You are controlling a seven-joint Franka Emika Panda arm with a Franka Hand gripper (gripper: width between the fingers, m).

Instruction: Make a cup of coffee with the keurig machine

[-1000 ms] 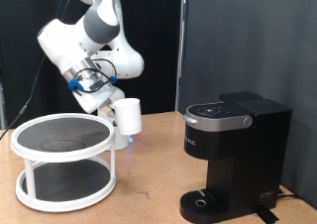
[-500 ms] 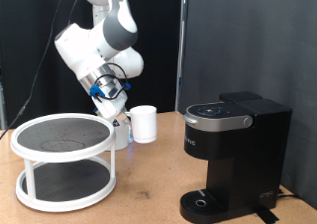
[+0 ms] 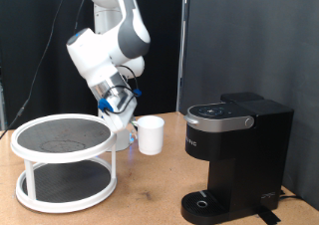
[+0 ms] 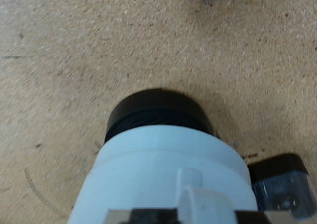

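My gripper (image 3: 132, 123) is shut on the cup (image 3: 151, 133), a plain white mug, and holds it above the table. It hangs between the white stand and the keurig machine (image 3: 239, 150). The machine is boxy and black, stands at the exterior view's right with its lid down, and has a round drip tray (image 3: 204, 201) at its foot. The cup is to the machine's left and apart from it. In the wrist view the cup (image 4: 163, 169) fills the lower middle of the frame with its dark far end over the wooden table, and one dark fingertip (image 4: 281, 182) shows beside it.
A white two-tier round stand (image 3: 62, 157) with dark shelves stands at the exterior view's left, close to the arm's hand. A black backdrop and a vertical pole (image 3: 182, 46) stand behind the table. A cable runs from the machine at the right edge.
The arm has carried the cup from above the stand's edge toward the exterior view's right and lower, closer to the keurig machine. The machine and stand have not moved.
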